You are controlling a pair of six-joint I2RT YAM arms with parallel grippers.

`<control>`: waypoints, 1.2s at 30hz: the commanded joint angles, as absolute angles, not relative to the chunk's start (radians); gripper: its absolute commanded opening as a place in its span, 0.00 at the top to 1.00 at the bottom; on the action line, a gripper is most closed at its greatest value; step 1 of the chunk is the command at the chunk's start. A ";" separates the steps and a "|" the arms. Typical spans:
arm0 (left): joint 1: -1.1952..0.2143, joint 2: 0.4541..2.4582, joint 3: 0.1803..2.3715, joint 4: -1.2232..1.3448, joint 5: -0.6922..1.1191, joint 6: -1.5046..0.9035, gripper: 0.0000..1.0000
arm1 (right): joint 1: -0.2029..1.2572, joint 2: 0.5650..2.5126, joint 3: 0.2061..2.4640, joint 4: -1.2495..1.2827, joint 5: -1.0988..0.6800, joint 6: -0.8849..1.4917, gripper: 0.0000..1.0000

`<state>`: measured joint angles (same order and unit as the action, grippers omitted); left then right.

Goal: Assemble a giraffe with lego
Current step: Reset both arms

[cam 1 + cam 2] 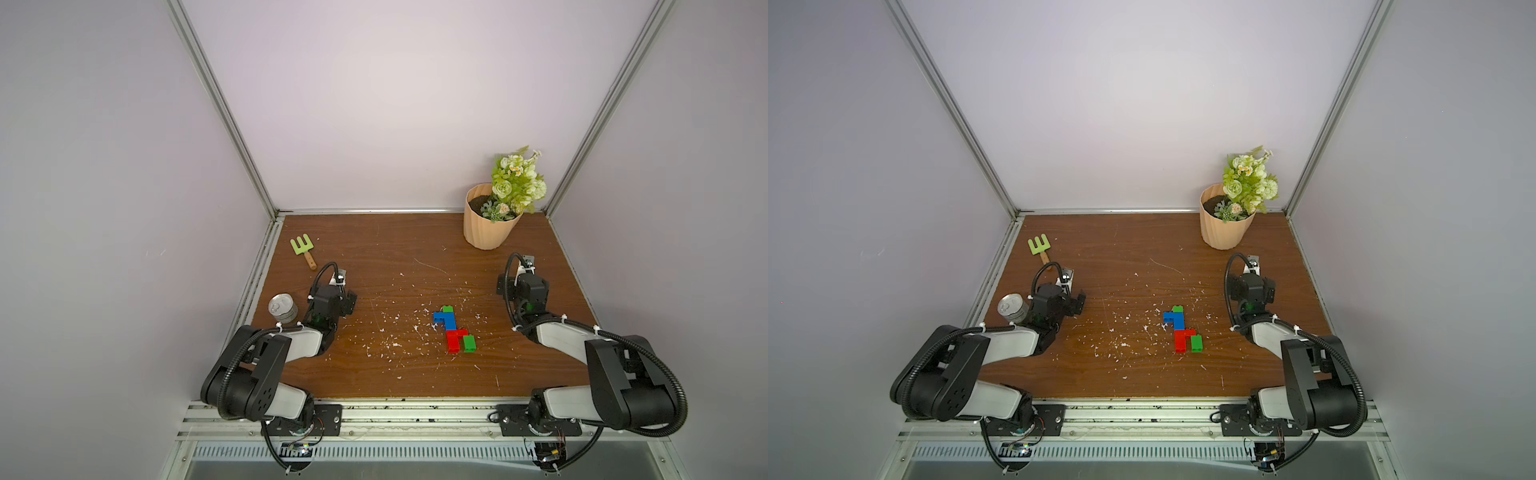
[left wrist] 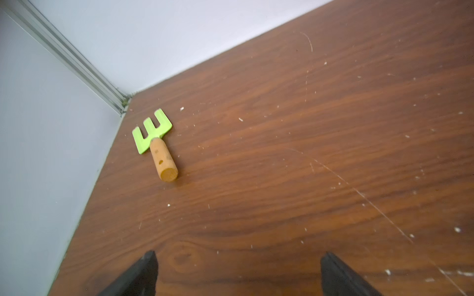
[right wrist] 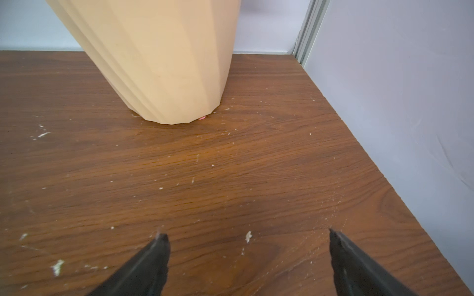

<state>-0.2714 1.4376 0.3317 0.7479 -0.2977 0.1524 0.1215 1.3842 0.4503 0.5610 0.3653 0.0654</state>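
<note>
Lying giraffe (image 1: 451, 323), head toward back wall (image 1: 395, 124).

The left arm (image 1: 299, 343) and right arm (image 1: 561, 336) are built alike: white rounded link shells joined by black motor housings. A black corrugated hose (image 1: 615, 335) runs back from each gripper, tied on with white cable ties (image 1: 597, 328). A small green light (image 1: 530, 307) glows just behind each gripper's wrist block, and a silvery camera module (image 1: 528, 262) sits above it. Farthest from the gripper, each black base plate (image 1: 328, 417) carries screws and thin coloured wires. The left gripper (image 2: 237, 256) and right gripper (image 3: 247, 234) have black, tapered, pointed fingers (image 3: 154, 258).
</note>
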 commanded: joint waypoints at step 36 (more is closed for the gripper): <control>-0.030 1.506 0.252 1.147 -0.107 -0.004 0.01 | 0.084 1.513 0.257 1.187 0.224 0.000 0.00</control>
